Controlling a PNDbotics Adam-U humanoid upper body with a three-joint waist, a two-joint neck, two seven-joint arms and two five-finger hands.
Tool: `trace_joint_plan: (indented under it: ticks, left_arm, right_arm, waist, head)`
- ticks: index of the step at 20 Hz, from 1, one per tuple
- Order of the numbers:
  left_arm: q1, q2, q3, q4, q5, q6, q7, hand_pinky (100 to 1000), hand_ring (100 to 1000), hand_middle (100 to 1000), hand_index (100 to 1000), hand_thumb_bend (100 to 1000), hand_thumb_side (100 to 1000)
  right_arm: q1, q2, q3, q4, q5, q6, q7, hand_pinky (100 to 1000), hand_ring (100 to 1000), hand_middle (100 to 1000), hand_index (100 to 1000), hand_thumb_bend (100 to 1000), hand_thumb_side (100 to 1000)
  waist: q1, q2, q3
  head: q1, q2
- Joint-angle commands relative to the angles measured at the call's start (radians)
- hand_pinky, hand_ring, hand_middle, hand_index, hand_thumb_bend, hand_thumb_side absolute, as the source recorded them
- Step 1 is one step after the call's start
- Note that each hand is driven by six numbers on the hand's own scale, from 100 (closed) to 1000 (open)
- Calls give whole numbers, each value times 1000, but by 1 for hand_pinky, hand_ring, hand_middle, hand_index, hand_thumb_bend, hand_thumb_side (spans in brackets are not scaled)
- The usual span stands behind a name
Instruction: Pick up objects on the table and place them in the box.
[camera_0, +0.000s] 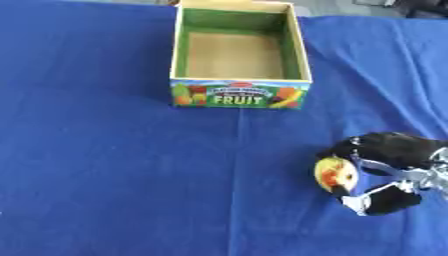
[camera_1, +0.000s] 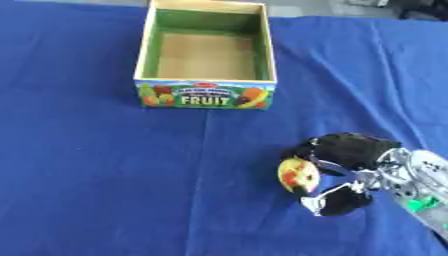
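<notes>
A small round yellow fruit with a red-orange blush (camera_0: 334, 172) sits low at the right of the blue cloth. My right hand (camera_0: 389, 165) comes in from the right edge, its black fingers and thumb curled round the fruit. The fruit box (camera_0: 239, 95) stands at the top centre, an open wooden crate with green inner walls, a bare tan floor and a "FRUIT" label on its front. Nothing shows inside it. The box lies well up and left of the hand. My left hand is in no view.
A blue cloth (camera_0: 105, 150) covers the whole table, with soft folds running down near the middle and at the right. The silver wrist parts of my right arm (camera_1: 416, 175) show at the right edge.
</notes>
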Motion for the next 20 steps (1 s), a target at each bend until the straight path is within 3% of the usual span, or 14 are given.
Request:
trace_joint_plan:
  ticks: [1,6,9,12,20]
  left_arm:
    - [-11,8,-2,-17,-5,2,-6,449,569,558,793,100,965]
    - [-12,6,-4,-17,-7,6,-12,448,572,560,793,100,963]
    - [-12,6,-4,-17,-8,9,-15,448,574,561,792,100,962]
    - [-12,6,-5,-17,-9,13,-19,448,574,562,792,100,960]
    - [-11,6,-6,-17,-11,18,-30,448,574,563,791,100,963]
  right_arm:
    - [4,-15,6,-2,11,2,-31,707,678,670,864,100,453]
    - [0,-13,16,-2,24,-1,-99,642,614,611,691,100,333]
    - [-4,-12,19,-2,22,-1,-141,609,584,581,622,100,280]
    - [-11,-11,20,-2,14,1,-190,568,544,541,578,100,172]
    - [-26,-13,13,-2,-16,8,-287,527,509,495,531,100,171]
  waist:
    - [5,-11,1]
    - [6,-11,3]
    - [6,-12,2]
    - [5,-13,1]
    - [4,-16,1]
  head:
    - [-3,-12]
    - [-3,-14]
    - [-3,-15]
    - [-3,-17]
    - [-3,-18]
